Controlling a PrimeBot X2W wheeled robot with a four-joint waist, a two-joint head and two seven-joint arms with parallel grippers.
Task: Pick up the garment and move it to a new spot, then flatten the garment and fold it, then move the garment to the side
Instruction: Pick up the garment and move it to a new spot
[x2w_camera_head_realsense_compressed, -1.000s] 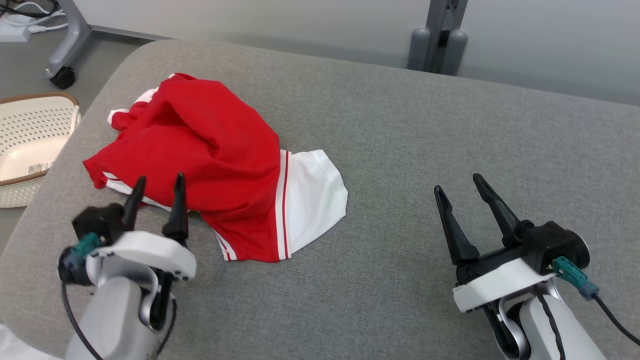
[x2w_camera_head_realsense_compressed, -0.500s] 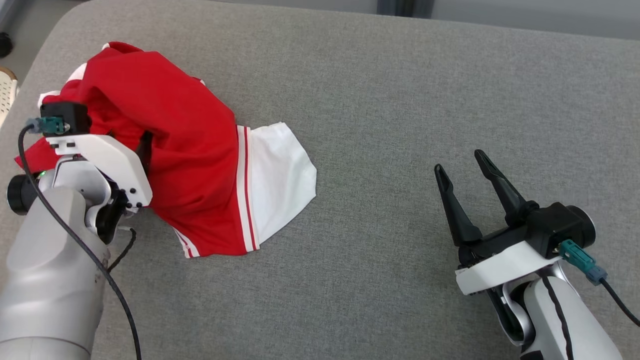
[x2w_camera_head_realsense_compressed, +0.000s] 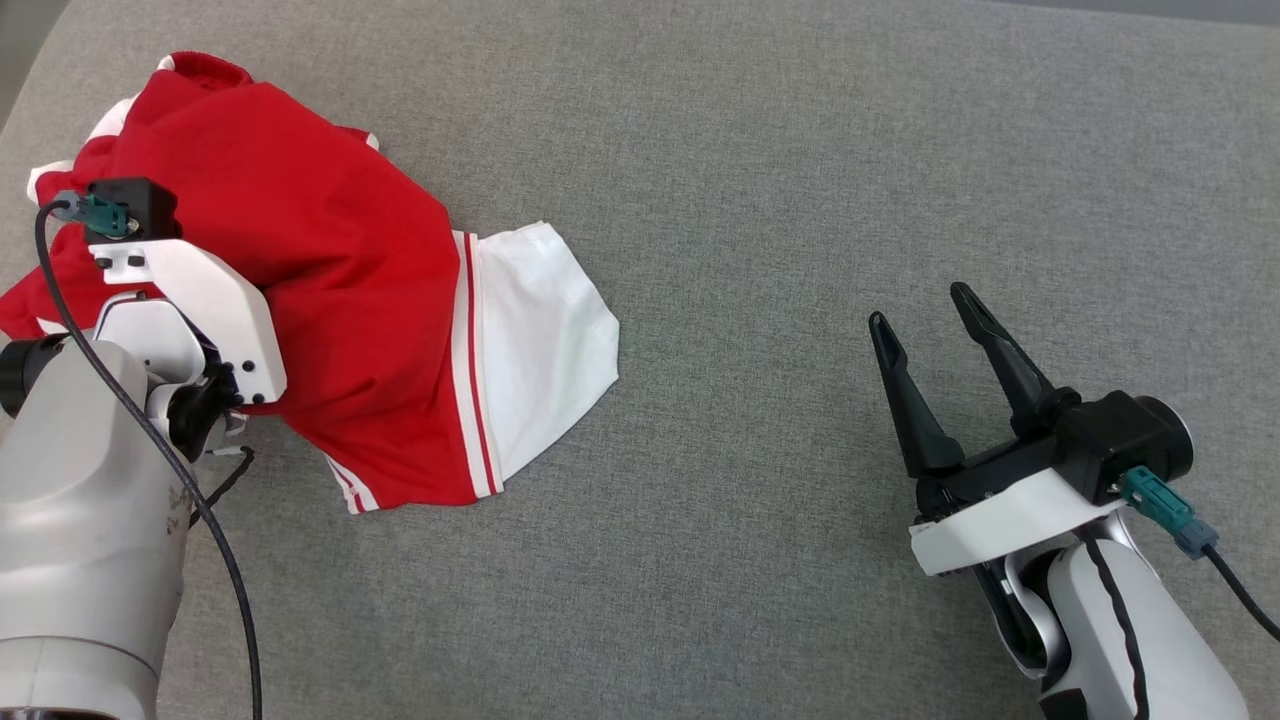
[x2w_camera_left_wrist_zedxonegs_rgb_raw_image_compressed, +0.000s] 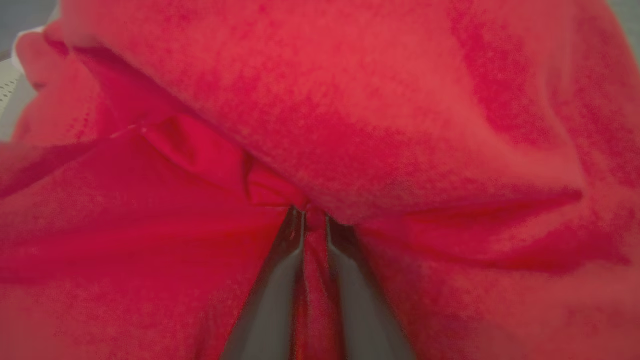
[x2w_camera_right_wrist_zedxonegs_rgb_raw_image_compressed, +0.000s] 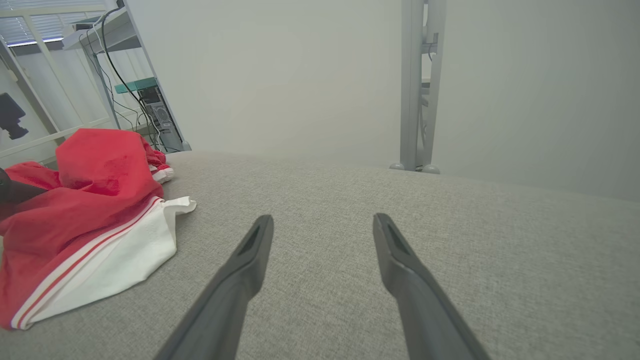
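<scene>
The red garment (x2w_camera_head_realsense_compressed: 330, 260) with a white, red-striped panel (x2w_camera_head_realsense_compressed: 530, 340) lies crumpled at the left of the grey padded surface (x2w_camera_head_realsense_compressed: 760, 200). My left wrist (x2w_camera_head_realsense_compressed: 190, 300) presses into its near left side, and the fingers are hidden under the housing and cloth. In the left wrist view my left gripper (x2w_camera_left_wrist_zedxonegs_rgb_raw_image_compressed: 313, 215) has its fingers close together, with a fold of red cloth (x2w_camera_left_wrist_zedxonegs_rgb_raw_image_compressed: 350, 100) pinched between them. My right gripper (x2w_camera_head_realsense_compressed: 918, 305) hovers open and empty at the right, well apart from the garment (x2w_camera_right_wrist_zedxonegs_rgb_raw_image_compressed: 90, 200). Its fingers (x2w_camera_right_wrist_zedxonegs_rgb_raw_image_compressed: 250, 260) point across bare grey fabric.
The padded surface's left edge (x2w_camera_head_realsense_compressed: 25, 70) runs close behind the garment. In the right wrist view a grey metal post (x2w_camera_right_wrist_zedxonegs_rgb_raw_image_compressed: 417, 85) stands beyond the far edge, and a shelf frame with cables (x2w_camera_right_wrist_zedxonegs_rgb_raw_image_compressed: 135, 75) beyond the garment.
The head camera has tilted down, so the whole picture shifted. My left arm reached forward into the garment's near side and its fingers closed on red cloth. The right gripper stayed open in place.
</scene>
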